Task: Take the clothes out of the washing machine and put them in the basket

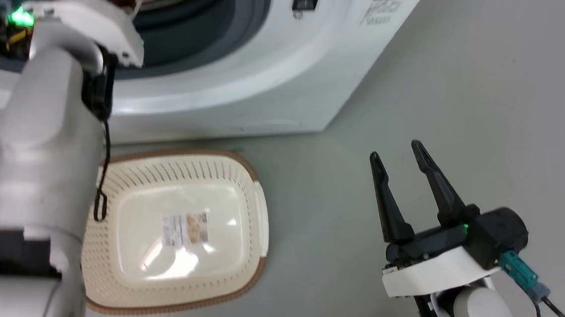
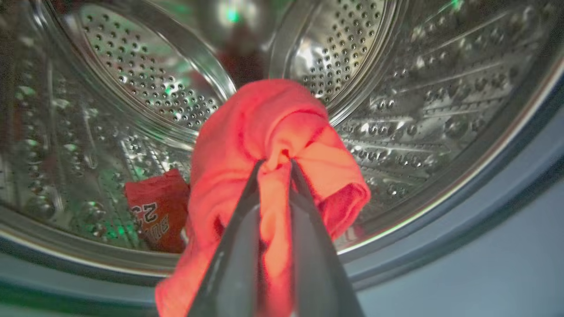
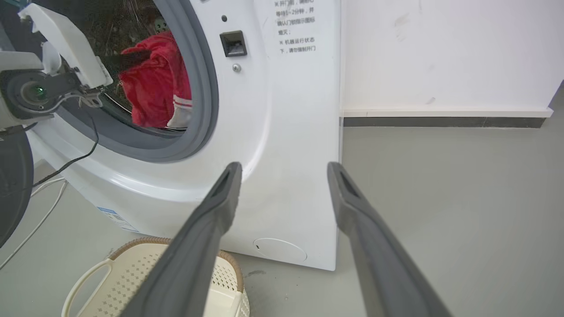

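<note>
Inside the steel drum of the washing machine (image 1: 278, 78), my left gripper (image 2: 275, 165) is shut on a red garment (image 2: 269, 132) that hangs from its fingertips at the porthole. A second red piece with white lettering (image 2: 156, 215) lies on the drum floor, lower left. The right wrist view shows the lifted red clothes (image 3: 154, 83) with white stripe trim in the porthole of the washing machine (image 3: 286, 132), beside my left wrist. The cream basket (image 1: 241, 185) stands on the floor just under the porthole, with nothing in it. My right gripper (image 1: 397, 154) hovers open over bare floor to the right.
A white wall with a dark skirting (image 3: 440, 122) runs to the right of the machine. Grey floor (image 1: 489, 118) stretches to the right of the basket. A black cable (image 1: 103, 176) hangs along my left forearm over the basket's left rim. A white cable (image 3: 31, 229) lies on the floor.
</note>
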